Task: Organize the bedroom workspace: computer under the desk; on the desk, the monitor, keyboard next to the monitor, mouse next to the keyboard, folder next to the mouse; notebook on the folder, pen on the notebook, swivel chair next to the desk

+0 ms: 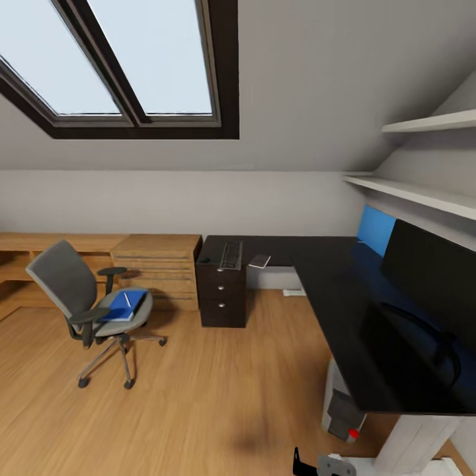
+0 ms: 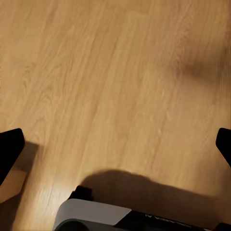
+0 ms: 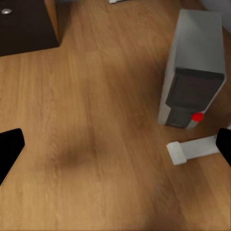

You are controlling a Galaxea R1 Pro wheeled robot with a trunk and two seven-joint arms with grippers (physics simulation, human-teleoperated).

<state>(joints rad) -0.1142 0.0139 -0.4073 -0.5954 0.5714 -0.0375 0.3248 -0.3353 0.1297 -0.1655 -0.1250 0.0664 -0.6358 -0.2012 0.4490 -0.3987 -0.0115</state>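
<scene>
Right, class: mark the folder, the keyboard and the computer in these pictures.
folder (image 1: 125,305): head view, its blue cover, on the chair seat.
keyboard (image 1: 231,255): head view, its dark keys.
computer (image 3: 195,72): right wrist view, its grey top panel.

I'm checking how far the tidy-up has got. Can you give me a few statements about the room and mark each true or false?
1. The folder lies on the swivel chair seat. True.
2. The keyboard lies on the floor. False: it lies on the desk, above the drawer unit.
3. The computer stands on the floor under the desk. True.
4. The monitor stands on the wooden cabinet. False: it stands on the desk, at the right.
5. The right gripper holds the folder. False: its fingers are spread wide over bare floor, with nothing between them.
</scene>
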